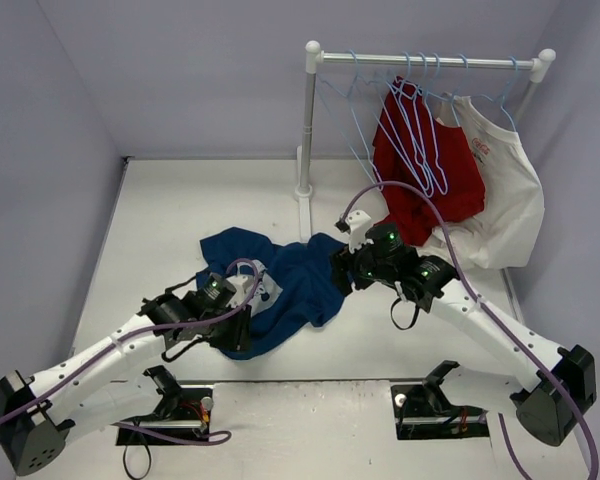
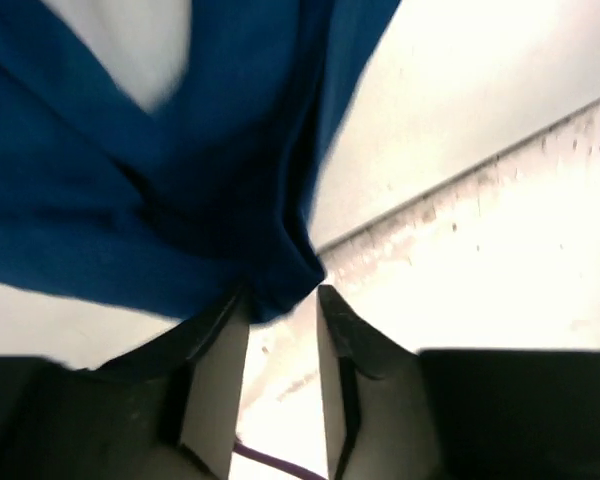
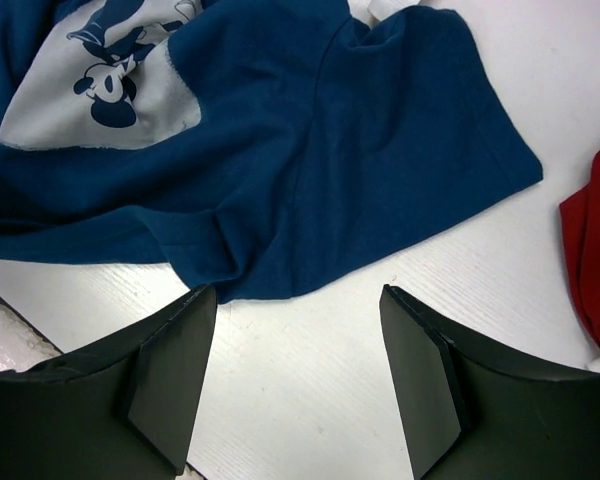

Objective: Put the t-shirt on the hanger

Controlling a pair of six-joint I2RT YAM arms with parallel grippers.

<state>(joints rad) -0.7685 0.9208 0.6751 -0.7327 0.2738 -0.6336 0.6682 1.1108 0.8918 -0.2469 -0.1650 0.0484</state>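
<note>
Left wrist view is showing my left fingers (image 2: pixel 215 390) letting go of the dark navy blue cloth t-shirt (image 2: pixel 130 200), while my right fingers (image 3: pixel 170 370) are hovering released just above it.

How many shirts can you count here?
3: the navy t-shirt crumpled on the table, the red shirt hanging from the rail, the white shirt hanging beside it. Others may be hidden.
</note>
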